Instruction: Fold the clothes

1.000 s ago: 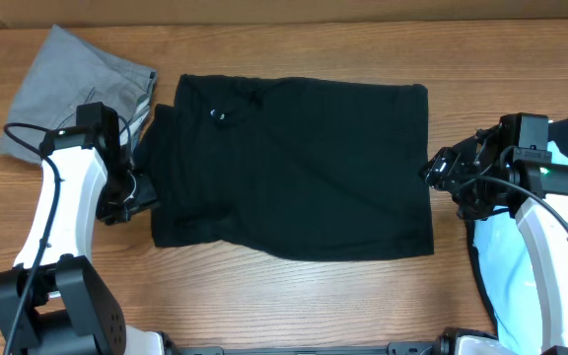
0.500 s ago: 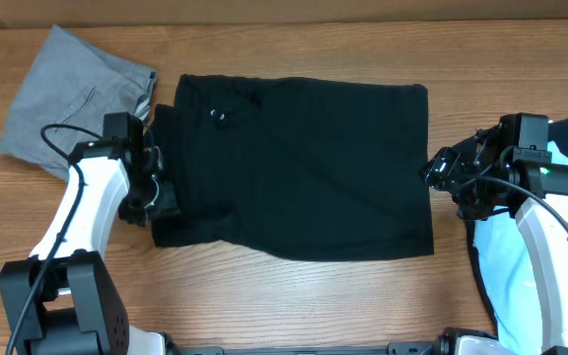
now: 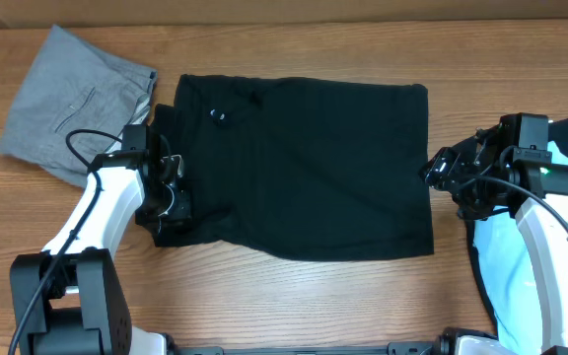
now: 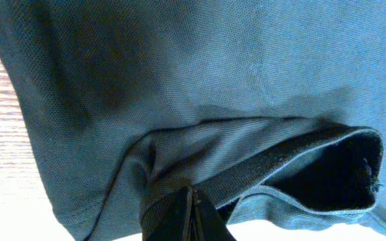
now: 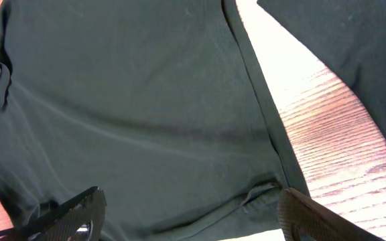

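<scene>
Black knit shirt (image 3: 304, 168) lies spread across the middle of the wooden bench (image 3: 294, 306). Left fingers (image 4: 191, 211), in from the bench's left, have just clamped its sleeve fold, so folding can likely start; right fingers (image 3: 437, 170) wait released.

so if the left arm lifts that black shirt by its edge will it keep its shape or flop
Probably floppy: the black shirt lies flat with soft creases, and its edge buckles where the left gripper pinches it. Likely light, since the knit looks thin. Pushed, it would probably bunch rather than slide whole.
</scene>
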Tool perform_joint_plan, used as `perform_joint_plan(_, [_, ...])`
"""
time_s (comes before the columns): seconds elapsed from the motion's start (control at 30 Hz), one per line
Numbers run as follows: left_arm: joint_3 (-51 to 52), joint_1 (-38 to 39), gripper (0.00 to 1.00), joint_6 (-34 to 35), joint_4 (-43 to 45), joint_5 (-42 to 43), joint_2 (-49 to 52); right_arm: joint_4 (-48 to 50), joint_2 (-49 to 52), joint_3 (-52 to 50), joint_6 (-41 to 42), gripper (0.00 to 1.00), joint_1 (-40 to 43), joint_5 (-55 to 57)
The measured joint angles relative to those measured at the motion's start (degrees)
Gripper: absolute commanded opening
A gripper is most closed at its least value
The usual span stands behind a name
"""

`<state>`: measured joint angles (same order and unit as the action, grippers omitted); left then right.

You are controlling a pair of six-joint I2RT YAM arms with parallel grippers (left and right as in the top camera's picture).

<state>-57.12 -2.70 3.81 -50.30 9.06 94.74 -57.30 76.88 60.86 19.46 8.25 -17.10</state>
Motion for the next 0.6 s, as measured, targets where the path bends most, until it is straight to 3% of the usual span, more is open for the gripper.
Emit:
perform_joint_plan(0.2, [-0.35, 0.0, 0.12, -0.02, -1.66, 0.17, 0.02, 0.04, 0.0, 0.0, -0.02, 0.85, 0.0, -0.02])
perform_joint_plan(0.37, [-5.03, 0.0, 0.42, -0.9, -9.51, -1.66, -0.02, 0.04, 0.0, 0.0, -0.02, 0.85, 0.02, 0.0])
perform_joint_plan(0.47, [-6.93, 0.0, 0.43, -0.85, -11.96, -3.52, -0.42, 0.02, 0.0, 0.0, -0.02, 0.85, 0.02, -0.02])
perform_joint_plan(0.6, [-6.99, 0.0, 0.36, -0.81, -14.56, -4.92, -0.63, 0.02, 0.0, 0.0, 0.0, 0.85, 0.02, -0.02])
